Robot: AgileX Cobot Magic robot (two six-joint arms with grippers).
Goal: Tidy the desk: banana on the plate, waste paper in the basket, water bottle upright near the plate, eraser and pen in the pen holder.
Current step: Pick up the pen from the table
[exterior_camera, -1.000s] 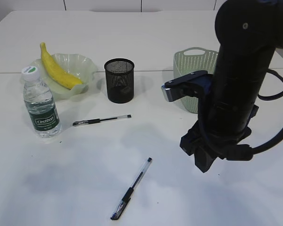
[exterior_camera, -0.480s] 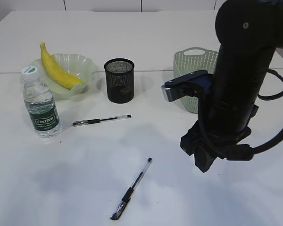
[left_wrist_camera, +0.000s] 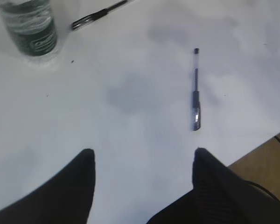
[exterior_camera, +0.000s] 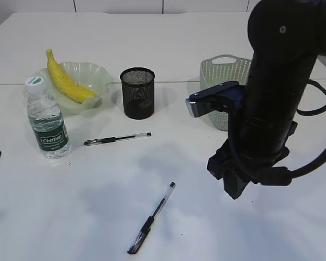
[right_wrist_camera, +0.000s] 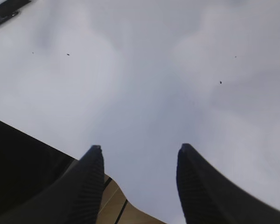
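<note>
While both pens lie loose, the left gripper (left_wrist_camera: 142, 161) hangs spread and empty above bare table, well left of the near pen (left_wrist_camera: 195, 95); the right gripper (right_wrist_camera: 137, 156) gapes empty too; next comes descending to pinch that pen for the pen holder (exterior_camera: 137, 93).

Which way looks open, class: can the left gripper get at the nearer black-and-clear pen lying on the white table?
Probably yes. The left gripper is open and empty above bare white table, and the nearer black-and-clear pen lies flat ahead, apart from everything else.

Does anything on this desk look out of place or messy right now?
Two pens lie loose on the table: one just in front of the mesh pen holder, another askew nearer the front edge. The banana and bottle look tidy.
</note>
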